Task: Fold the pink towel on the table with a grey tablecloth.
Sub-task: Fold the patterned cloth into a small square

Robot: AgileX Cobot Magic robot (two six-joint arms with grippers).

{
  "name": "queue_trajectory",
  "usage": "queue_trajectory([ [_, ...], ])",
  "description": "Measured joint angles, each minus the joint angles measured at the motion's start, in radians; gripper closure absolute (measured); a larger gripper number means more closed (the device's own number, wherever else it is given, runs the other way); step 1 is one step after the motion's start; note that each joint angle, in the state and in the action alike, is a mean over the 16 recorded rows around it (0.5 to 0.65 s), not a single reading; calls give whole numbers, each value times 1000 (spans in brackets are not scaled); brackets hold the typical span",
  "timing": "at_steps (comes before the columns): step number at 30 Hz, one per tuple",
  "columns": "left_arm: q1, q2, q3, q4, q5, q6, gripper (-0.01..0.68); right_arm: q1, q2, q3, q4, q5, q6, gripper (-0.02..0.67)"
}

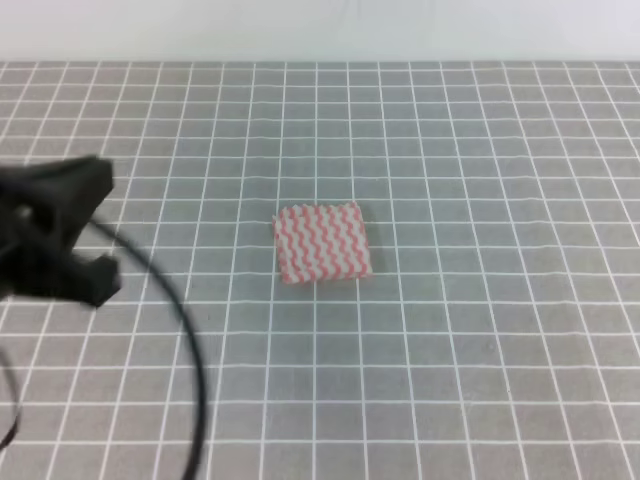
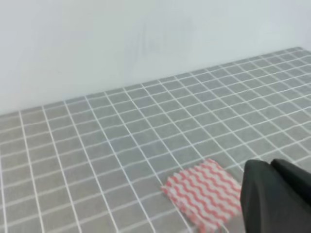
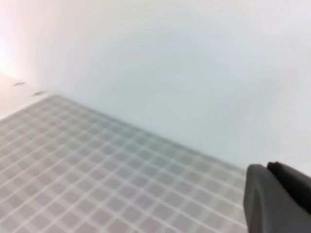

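The pink towel [image 1: 322,243] lies flat near the middle of the table with a grey tablecloth [image 1: 480,150] as a small rectangle of pink-and-white zigzag stripes. My left gripper [image 1: 100,232] hovers as a dark blurred shape well to the towel's left, apart from it; its jaws are not distinct. The left wrist view has the towel [image 2: 204,194] at the bottom, beside one black finger [image 2: 272,199]. In the right wrist view only one black finger [image 3: 277,199] shows, over the gridded cloth [image 3: 97,170]; the towel is out of that view.
A black cable [image 1: 190,340] loops down from the left arm across the lower left of the table. A white wall [image 1: 320,25] runs behind the table's far edge. Grey gridded cloth surrounds the towel on all sides.
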Motion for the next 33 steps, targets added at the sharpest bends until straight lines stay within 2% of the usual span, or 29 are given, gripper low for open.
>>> queue_trajectory([
  [8, 0, -203, 84, 57, 121, -123, 675, 0, -314, 381, 8, -247, -46, 665],
  [14, 0, -362, 157, 96, 196, -203, 675, 0, -516, 589, 37, -328, -53, 665],
  [22, 0, -504, 220, 110, 341, -242, 675, 0, -681, 744, 103, -291, -52, 665],
  [33, 0, -539, 230, 107, 572, -242, 675, 0, -713, 804, 141, -127, -53, 665],
])
